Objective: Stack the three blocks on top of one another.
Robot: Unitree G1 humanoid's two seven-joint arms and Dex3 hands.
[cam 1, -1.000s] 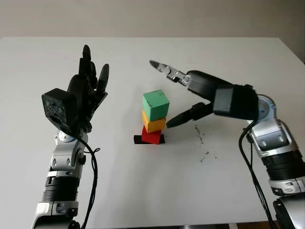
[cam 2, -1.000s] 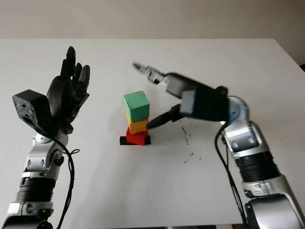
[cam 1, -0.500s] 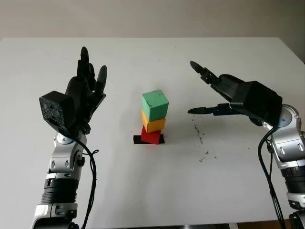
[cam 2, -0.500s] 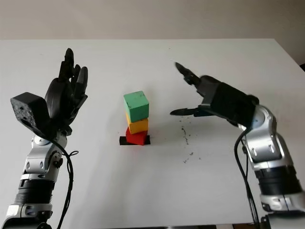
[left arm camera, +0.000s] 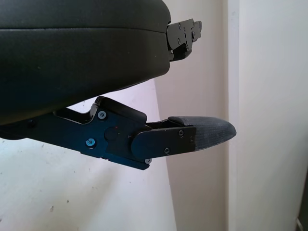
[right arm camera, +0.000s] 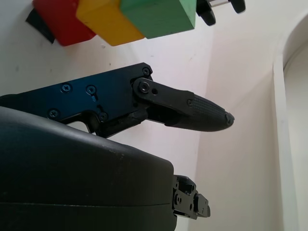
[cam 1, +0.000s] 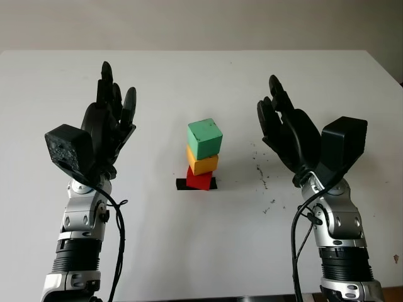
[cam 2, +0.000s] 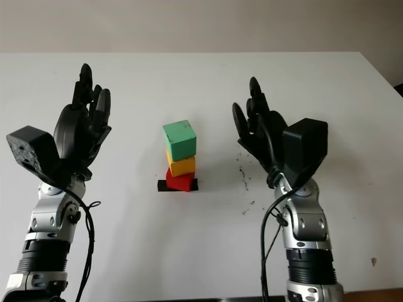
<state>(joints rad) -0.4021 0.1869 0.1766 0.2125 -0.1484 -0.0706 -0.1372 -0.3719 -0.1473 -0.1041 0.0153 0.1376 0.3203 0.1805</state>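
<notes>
Stood stacked on table (cam 1: pixel 201 251): green block (cam 1: pixel 205 138) over yellow block (cam 1: pixel 203 163) over red block (cam 1: pixel 200 179); flanked by open, empty left hand (cam 1: pixel 110 123) and right hand (cam 1: pixel 286 132)

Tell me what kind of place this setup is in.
Probably a robotics lab or test bench: a bare white table against a plain wall, a stack of green block, yellow block and red block, and the left hand and right hand raised open either side.
</notes>
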